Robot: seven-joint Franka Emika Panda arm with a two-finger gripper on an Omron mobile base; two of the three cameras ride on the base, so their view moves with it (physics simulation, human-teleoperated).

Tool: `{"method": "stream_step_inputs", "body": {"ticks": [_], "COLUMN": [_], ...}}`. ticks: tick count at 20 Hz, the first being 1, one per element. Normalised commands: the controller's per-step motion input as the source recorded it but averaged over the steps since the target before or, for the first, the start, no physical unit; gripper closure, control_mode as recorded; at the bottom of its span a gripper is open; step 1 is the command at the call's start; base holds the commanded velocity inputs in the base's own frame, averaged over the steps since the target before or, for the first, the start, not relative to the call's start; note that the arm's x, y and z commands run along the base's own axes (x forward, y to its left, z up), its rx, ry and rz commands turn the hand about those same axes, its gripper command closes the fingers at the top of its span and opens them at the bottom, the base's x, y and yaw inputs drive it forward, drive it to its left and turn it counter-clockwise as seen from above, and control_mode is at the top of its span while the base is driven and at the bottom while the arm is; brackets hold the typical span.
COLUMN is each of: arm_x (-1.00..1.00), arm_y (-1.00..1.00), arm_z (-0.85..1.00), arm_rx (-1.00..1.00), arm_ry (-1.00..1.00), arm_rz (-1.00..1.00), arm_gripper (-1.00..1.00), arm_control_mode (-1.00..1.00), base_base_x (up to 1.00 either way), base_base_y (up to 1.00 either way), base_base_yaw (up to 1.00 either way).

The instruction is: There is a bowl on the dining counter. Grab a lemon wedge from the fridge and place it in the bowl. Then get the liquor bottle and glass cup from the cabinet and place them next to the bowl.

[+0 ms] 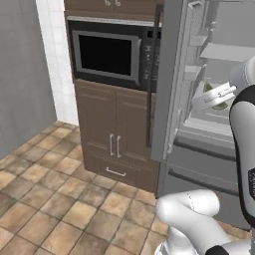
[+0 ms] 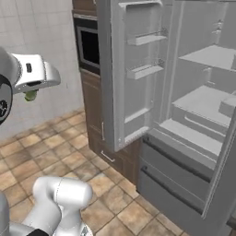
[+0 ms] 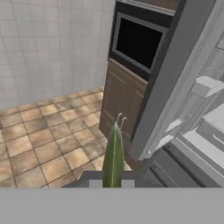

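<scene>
- Gripper (image 3: 113, 183) clamps narrow on the lemon wedge (image 3: 113, 153); in the hand view the thin green-yellow wedge stands up edge-on between the two tips at the bottom centre.
- Hand view, rest: the wedge sits in front of the brown lower cabinet doors (image 3: 120, 98), the black built-in oven (image 3: 138, 43) above them, white tiled wall (image 3: 52, 43) on the left, tan tile floor (image 3: 43, 144) below. Open grey fridge (image 3: 175, 83) door seen edge-on running diagonally on the right, with shelves and drawers past it.
- Left base view: gripper (image 1: 226, 97) is at the right edge, level with the fridge (image 1: 172, 74) interior, in front of the open compartment; a greenish bit of the lemon wedge (image 1: 211, 94) shows at its fingers. Fridge door stands open, its dark bar handle facing the oven (image 1: 107, 55). Brown cabinet doors (image 1: 117, 127) with silver handles sit under the oven, floor (image 1: 45, 199) at lower left.
- Right base view: gripper (image 2: 32, 90) is at the left edge, well apart from the fridge (image 2: 138, 69), over the floor (image 2: 55, 156); the lemon wedge (image 2: 31, 96) pokes out green under the white hand. Fridge doors are open, with white door bins and bare inner shelves, drawers at the bottom. Oven (image 2: 90, 46) partly hidden behind the fridge door.
</scene>
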Motion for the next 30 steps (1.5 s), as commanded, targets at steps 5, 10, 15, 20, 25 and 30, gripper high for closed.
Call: {"method": "stream_step_inputs", "body": {"ticks": [5, 10, 15, 20, 25, 30], "arm_x": [0.00, 0.00, 0.00, 0.00, 0.00, 0.00], "arm_y": [0.00, 0.00, 0.00, 0.00, 0.00, 0.00], "arm_z": [0.00, 0.00, 0.00, 0.00, 0.00, 0.00], "arm_rx": [0.00, 0.00, 0.00, 0.00, 0.00, 0.00], "arm_ry": [0.00, 0.00, 0.00, 0.00, 0.00, 0.00], "arm_rz": [0.00, 0.00, 0.00, 0.00, 0.00, 0.00], "arm_gripper": [1.00, 1.00, 1.00, 1.00, 1.00, 1.00], "arm_control_mode": [1.00, 1.00, 1.00, 1.00, 1.00, 1.00], "base_base_x": [0.19, 0.75, 0.98, 1.00, 0.91, 0.76], "base_base_y": [0.13, 0.05, 0.00, 0.00, 0.09, 0.19], "base_base_yaw": [0.52, 0.47, 0.45, 0.43, 0.44, 0.50]}}
